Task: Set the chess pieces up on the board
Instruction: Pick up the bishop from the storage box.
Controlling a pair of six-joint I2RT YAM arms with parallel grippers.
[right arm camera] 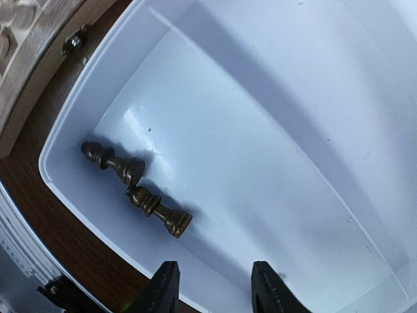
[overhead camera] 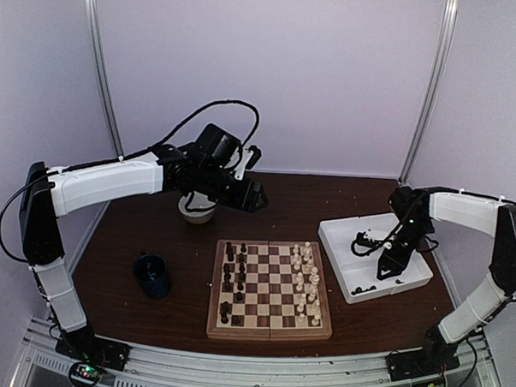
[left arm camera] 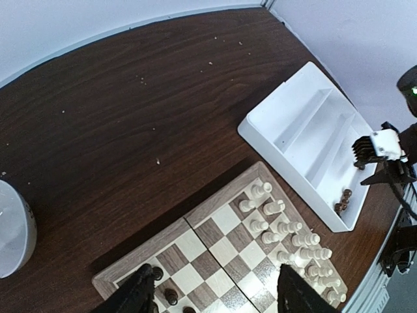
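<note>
Two dark brown turned wooden chessmen lying sideways, close together, in white rectangular three-compartment tray, right gripper above, fingers apart, empty, square checkered wooden chessboard centre table, pale cream chessmen along its right side, left gripper spread, empty, over board's far edge.

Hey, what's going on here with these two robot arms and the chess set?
The arms are setting up a chessboard. Cream pieces line its right side, dark pieces its left. The right claw hangs open over the white tray, above two dark pieces lying there. The left claw is open and empty, raised behind the chessboard.
</note>
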